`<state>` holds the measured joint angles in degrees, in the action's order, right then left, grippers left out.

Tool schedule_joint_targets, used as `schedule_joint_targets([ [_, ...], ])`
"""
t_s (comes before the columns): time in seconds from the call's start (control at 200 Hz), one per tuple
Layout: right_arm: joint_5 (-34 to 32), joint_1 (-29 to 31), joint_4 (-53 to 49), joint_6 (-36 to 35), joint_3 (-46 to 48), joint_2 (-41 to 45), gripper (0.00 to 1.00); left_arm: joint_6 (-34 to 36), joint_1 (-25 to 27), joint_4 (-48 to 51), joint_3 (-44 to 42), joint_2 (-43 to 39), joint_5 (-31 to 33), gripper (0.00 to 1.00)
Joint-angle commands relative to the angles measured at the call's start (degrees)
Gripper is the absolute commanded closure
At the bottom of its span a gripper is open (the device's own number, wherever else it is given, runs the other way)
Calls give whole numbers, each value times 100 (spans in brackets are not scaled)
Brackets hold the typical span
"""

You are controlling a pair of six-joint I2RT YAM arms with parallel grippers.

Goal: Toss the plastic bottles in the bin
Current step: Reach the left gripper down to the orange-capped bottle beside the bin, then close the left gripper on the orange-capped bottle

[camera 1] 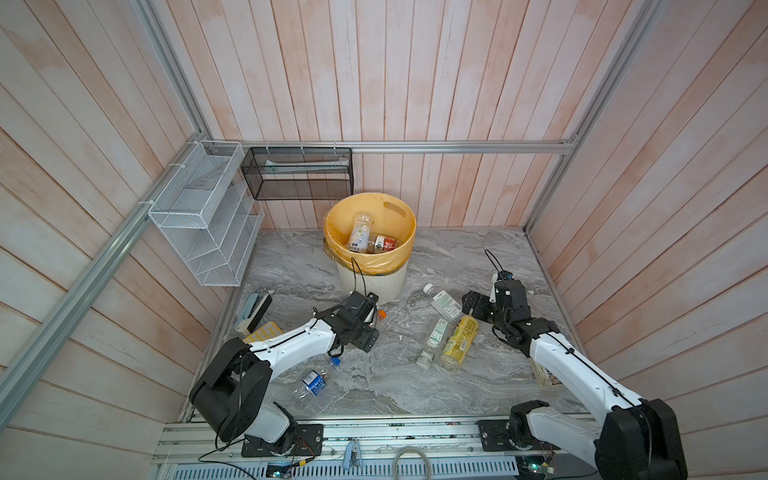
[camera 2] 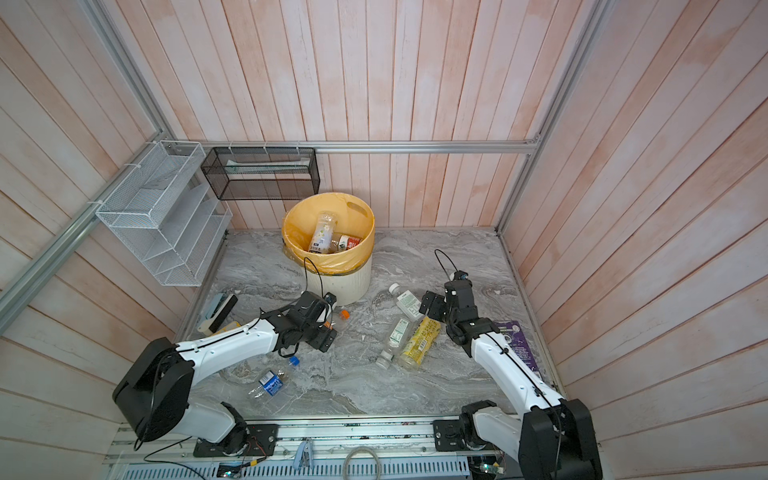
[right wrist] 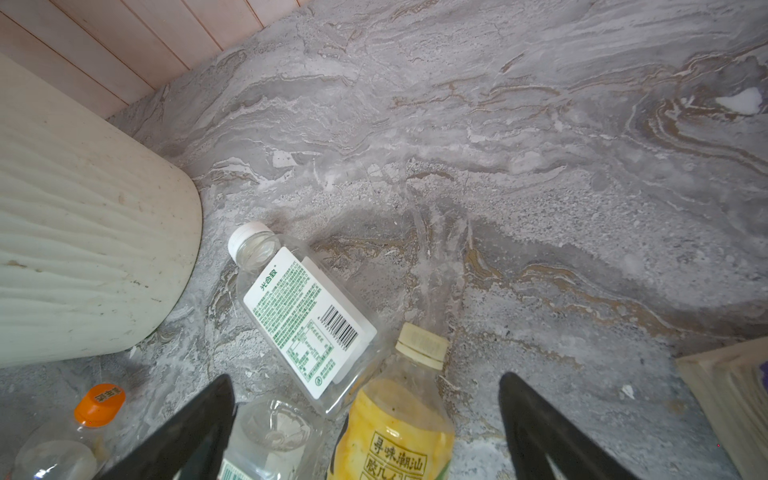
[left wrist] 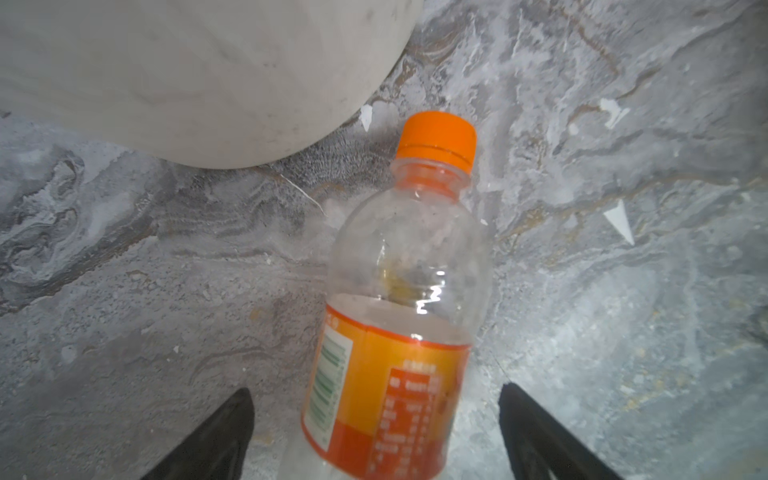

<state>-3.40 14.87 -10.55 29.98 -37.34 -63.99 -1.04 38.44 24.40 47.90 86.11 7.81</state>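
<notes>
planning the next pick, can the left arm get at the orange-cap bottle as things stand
Probably yes: the left gripper is open with a finger on each side of the orange-cap bottle, and nothing lies over it.

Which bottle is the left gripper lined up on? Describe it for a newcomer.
Start at the cream bin at the back of the marble table. Beside its base, lying between the open fingers of the left gripper, is a clear bottle. It alone has an orange cap and label; nearby bottles have caps of blue, white or cream.
</notes>
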Motion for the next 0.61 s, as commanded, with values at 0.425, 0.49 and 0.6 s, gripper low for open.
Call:
schedule_joint_targets([
  [0.425, -143, 16, 101, -115, 143, 109, 1, 1, 176, -331, 85, 54, -459, 55],
  [0.49, -185, 17, 67, -121, 149, 142, 1, -68, 314, -404, 31, -196, -475, 56],
  [0.6, -222, 9, 52, -115, 200, 207, 1, -186, 606, -544, -79, -743, -443, 59],
])
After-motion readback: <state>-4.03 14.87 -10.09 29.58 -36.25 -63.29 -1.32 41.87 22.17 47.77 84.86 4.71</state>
